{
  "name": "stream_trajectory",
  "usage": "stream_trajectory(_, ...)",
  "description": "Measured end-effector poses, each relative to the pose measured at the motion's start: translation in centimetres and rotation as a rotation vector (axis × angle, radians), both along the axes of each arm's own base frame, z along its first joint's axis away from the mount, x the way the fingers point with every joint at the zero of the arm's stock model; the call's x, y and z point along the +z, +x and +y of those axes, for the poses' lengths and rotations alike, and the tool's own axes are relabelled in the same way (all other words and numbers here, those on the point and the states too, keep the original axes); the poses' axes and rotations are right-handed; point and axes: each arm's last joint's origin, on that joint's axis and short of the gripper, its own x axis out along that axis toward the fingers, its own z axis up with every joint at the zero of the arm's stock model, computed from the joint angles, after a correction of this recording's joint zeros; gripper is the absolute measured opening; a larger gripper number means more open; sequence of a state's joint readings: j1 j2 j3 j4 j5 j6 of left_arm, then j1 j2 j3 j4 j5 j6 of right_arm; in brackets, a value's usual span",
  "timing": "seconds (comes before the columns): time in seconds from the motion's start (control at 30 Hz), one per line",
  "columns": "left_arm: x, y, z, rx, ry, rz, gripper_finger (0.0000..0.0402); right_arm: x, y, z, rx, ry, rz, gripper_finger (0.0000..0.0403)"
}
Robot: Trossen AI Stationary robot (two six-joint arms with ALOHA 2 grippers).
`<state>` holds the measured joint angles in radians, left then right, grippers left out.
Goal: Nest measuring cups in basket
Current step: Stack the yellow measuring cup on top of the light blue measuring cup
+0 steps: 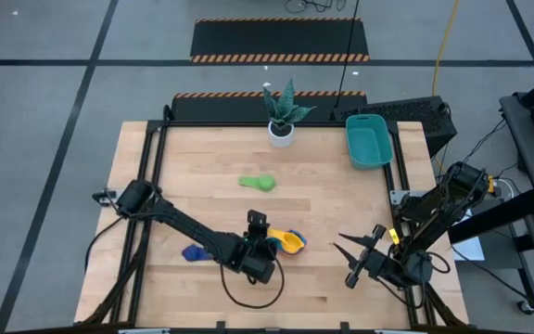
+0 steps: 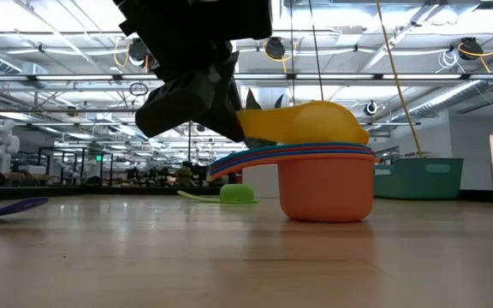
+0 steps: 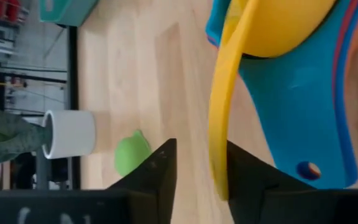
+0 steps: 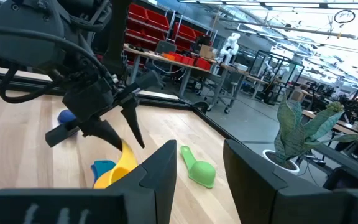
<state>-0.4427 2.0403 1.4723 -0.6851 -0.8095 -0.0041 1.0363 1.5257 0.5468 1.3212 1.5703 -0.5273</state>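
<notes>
Near the front middle of the tabletop [image 1: 211,176], we are seeing the left gripper [image 1: 269,243] hovering right at the yellow cup [image 2: 311,121], which is sitting on top of a nested stack of cups [image 2: 328,184] with an orange one at the bottom and red and blue rims above it. Its jaws are parted a little on either side of the yellow cup's handle [image 3: 219,124]; whether they are pressing on it, we cannot tell. Just to the left of that arm's wrist, a dark blue cup [image 1: 193,252] is lying by itself on the wood. Farther back, toward the middle of the tabletop, a green cup [image 1: 260,183] is lying alone, well apart from the stack. At the back right corner we are looking at the teal basket [image 1: 370,141], which is holding none of the cups that we can see, and a white pot with a plant [image 1: 281,130] is standing at the back edge (between the green cup and the basket, roughly). Over the front right of the tabletop, the right gripper [image 1: 361,252] is waiting with its jaws spread and holding nothing.
</notes>
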Motion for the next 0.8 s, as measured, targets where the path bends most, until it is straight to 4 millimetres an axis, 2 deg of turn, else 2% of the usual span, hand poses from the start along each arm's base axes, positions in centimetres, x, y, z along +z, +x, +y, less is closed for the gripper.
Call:
stream_trajectory(0.43, 0.4, -0.4, -0.9, -0.034, -0.183, 0.032, 0.0193, 0.0, 0.0, 0.0, 0.0, 0.005, -0.003, 0.0125)
stream_trajectory(0.8, 0.6, -0.7, -1.9, -0.057, -0.29, 0.04, 0.0202, 0.1, 0.0, 0.0, 0.0, 0.012, -0.007, 0.0125)
